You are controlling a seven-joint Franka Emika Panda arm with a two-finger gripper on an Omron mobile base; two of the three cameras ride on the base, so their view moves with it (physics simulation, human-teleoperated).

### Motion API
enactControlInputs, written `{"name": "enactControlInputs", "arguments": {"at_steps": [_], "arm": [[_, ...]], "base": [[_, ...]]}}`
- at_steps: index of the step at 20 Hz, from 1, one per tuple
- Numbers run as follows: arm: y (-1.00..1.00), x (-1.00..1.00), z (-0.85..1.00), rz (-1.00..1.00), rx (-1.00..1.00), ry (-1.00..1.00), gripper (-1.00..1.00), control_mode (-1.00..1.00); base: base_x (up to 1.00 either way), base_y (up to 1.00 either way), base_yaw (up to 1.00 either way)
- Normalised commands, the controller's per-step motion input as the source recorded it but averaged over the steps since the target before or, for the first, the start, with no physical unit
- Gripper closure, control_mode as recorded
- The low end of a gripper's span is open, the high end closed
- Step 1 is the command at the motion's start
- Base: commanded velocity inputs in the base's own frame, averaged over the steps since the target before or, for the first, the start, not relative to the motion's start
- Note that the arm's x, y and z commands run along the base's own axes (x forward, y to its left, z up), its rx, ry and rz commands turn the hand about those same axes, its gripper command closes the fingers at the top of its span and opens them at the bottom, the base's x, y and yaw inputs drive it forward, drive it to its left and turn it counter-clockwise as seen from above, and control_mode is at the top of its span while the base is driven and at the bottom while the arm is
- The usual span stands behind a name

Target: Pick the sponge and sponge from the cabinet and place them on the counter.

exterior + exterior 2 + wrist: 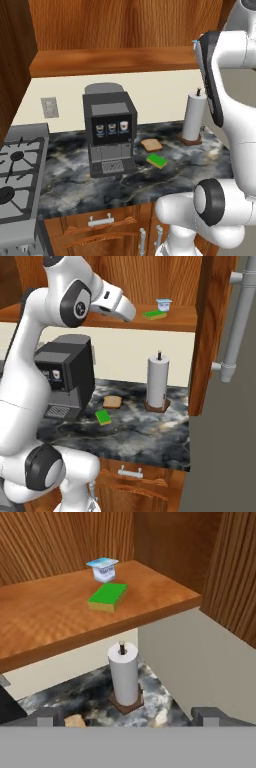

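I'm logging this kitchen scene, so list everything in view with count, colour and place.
sponges: 2, green over yellow; one on the counter, one on the cabinet shelf
cup: 1, white and blue, behind the shelf sponge
bread slice: 1, tan, counter
coffee machine: 1, dark grey, counter
paper towel roll: 1, white, counter
stove: 1, grey, left of the counter
gripper: 1, dark tips, open, empty, facing the shelf

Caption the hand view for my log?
Second sponge beside cup on cabinet shelf, paper towels below.
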Motion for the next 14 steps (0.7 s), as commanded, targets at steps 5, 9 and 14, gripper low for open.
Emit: {"name": "enactControlInputs", "arguments": {"at_steps": [5, 9, 14], "arm": [[-0.18, 0.47, 0.00, 0.00, 0.00, -0.02, -1.00, -1.00], [-0.18, 0.54, 0.00, 0.00, 0.00, -0.01, -1.00, -1.00], [-0.13, 0.57, 0.00, 0.00, 0.00, 0.00, -1.00, -1.00]], "base": [[0.00, 0.00, 0.00], [0.00, 0.00, 0.00], [0.00, 0.00, 0.00]]}}
